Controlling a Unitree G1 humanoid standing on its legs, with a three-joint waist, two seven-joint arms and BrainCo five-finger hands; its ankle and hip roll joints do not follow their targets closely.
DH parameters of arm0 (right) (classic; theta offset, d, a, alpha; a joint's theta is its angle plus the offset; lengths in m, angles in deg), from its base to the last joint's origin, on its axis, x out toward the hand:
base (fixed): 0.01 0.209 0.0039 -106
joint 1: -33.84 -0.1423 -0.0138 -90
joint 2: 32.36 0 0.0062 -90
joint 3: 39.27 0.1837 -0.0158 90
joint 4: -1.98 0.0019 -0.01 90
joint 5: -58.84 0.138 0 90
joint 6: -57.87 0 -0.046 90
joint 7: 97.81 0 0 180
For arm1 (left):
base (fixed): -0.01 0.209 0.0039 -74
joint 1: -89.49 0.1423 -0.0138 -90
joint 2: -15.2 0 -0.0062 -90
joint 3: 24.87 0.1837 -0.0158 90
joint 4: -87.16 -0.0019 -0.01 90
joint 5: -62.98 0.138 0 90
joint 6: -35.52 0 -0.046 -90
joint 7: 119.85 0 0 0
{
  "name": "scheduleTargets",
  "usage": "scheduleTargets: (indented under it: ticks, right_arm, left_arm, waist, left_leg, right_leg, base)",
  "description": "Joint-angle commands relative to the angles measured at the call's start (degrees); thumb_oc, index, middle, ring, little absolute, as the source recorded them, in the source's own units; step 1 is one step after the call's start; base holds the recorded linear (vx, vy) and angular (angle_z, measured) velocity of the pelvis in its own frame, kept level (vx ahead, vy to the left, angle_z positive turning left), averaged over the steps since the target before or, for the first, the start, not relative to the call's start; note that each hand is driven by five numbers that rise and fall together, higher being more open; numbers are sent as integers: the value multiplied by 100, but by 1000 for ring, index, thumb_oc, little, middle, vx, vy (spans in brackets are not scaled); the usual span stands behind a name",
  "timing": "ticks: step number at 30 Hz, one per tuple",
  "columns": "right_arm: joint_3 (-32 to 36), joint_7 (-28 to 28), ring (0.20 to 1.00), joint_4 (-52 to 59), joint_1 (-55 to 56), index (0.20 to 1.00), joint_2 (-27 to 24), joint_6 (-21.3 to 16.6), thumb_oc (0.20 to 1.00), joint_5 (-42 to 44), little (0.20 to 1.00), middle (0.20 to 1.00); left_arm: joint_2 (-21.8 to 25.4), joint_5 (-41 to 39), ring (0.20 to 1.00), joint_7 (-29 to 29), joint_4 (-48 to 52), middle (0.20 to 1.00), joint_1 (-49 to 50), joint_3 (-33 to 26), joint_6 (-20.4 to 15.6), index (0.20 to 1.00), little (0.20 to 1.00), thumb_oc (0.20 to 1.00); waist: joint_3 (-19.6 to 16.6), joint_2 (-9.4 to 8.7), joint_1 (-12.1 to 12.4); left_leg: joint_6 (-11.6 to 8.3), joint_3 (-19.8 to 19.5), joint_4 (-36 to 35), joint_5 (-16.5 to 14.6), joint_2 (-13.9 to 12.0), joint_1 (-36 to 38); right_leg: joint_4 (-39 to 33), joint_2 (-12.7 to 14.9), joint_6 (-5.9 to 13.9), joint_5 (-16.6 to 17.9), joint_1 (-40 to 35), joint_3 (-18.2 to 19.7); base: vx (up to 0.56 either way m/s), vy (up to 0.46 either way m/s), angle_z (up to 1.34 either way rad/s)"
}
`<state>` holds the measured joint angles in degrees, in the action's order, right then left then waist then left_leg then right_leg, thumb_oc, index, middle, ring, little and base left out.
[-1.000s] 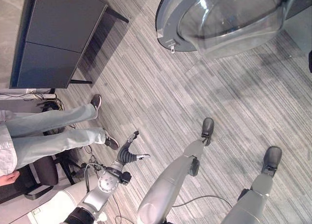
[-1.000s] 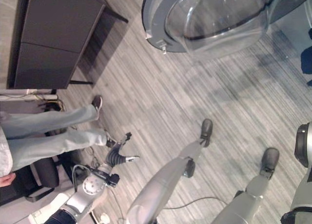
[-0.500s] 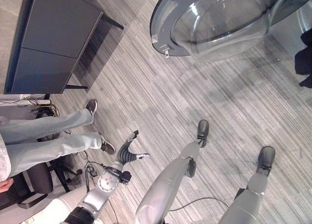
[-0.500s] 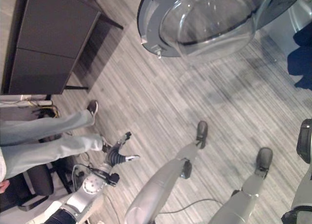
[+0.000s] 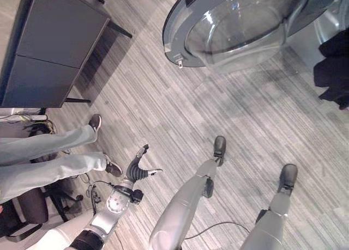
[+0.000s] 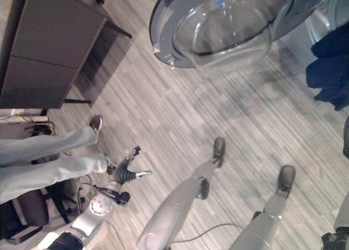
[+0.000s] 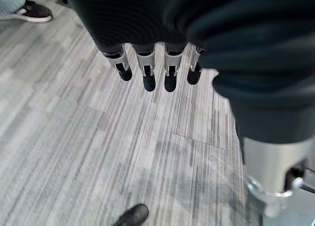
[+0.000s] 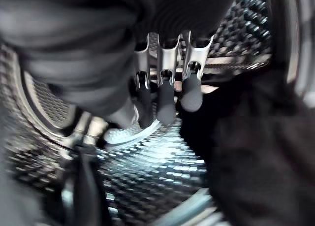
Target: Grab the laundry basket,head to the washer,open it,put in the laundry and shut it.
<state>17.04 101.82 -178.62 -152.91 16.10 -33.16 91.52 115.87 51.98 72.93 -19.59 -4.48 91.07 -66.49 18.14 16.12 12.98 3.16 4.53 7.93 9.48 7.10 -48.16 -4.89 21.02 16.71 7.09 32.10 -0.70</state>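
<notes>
The washer's round glass door [image 5: 234,26] stands swung open at the top of the eye views. At the right edge, dark laundry [image 6: 327,70] hangs from the washer's mouth [image 6: 327,16]. My right hand [image 8: 167,88] reaches into the perforated steel drum [image 8: 147,177]. Its fingers are mostly closed, their tips bare against the drum wall. A dark garment [image 8: 256,152] lies right beside them. My left hand [image 5: 140,171] hangs low at my left side, over the carpet. It is open, with straight fingers [image 7: 147,73], and holds nothing.
A person stands beside an office chair [image 5: 27,206] at the left, feet towards my left hand. A dark cabinet [image 5: 49,48] stands at the upper left. Grey striped carpet [image 5: 163,108] lies between it and the washer door.
The whole picture has shifted, so the camera has moved. The door now sits lower and further left, and the dark laundry has come into sight at the right. My left hand keeps its pose.
</notes>
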Motion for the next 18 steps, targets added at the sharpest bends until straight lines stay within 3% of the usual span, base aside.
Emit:
scheduleTargets:
  ticks: [1,5,11,17,18]
  right_arm:
    - [-299,-252,1000,335,-135,1000,-686,-124,1000,-95,1000,1000]
    - [97,-366,1000,297,526,1000,-613,-86,1000,-240,1000,1000]
    - [1281,-490,1000,423,2054,1000,-297,-249,1000,68,1000,1000]
    - [1992,-443,1000,842,3245,1000,442,-484,1000,45,1000,1000]
    - [2156,-410,1000,832,3685,1000,830,-456,1000,-188,1000,1000]
  left_arm:
    - [302,-147,1000,-18,229,1000,152,-200,-86,1000,1000,1000]
    - [302,-132,1000,-17,224,1000,208,-228,-87,1000,1000,1000]
    - [194,-64,1000,-65,134,1000,161,-246,-73,1000,1000,1000]
    - [89,157,1000,-95,-197,1000,95,-66,-14,1000,1000,1000]
    - [57,247,1000,-167,-355,1000,45,57,40,1000,1000,1000]
  waist:
    - [352,-184,168]
    - [405,-165,149]
    - [500,-163,28]
    - [508,-281,-139]
    - [472,-334,-206]
  left_leg:
    - [-748,-237,347,-529,-171,-649]
    - [-721,-213,378,-546,-169,-646]
    - [-638,-191,618,-673,-144,-686]
    - [-488,-258,757,-848,-70,-349]
    - [-404,-281,899,-970,-50,-85]
  right_leg:
    - [-11,326,-171,-130,-664,-648]
    - [-11,322,-171,-116,-657,-616]
    - [-11,345,-171,-150,-813,-574]
    - [141,359,-263,-201,-1244,-528]
    - [508,347,-360,-282,-1367,-478]
  base:
    - [0,0,0]
    - [-3,15,-5]
    - [4,7,-2]
    - [45,39,2]
    - [29,52,4]
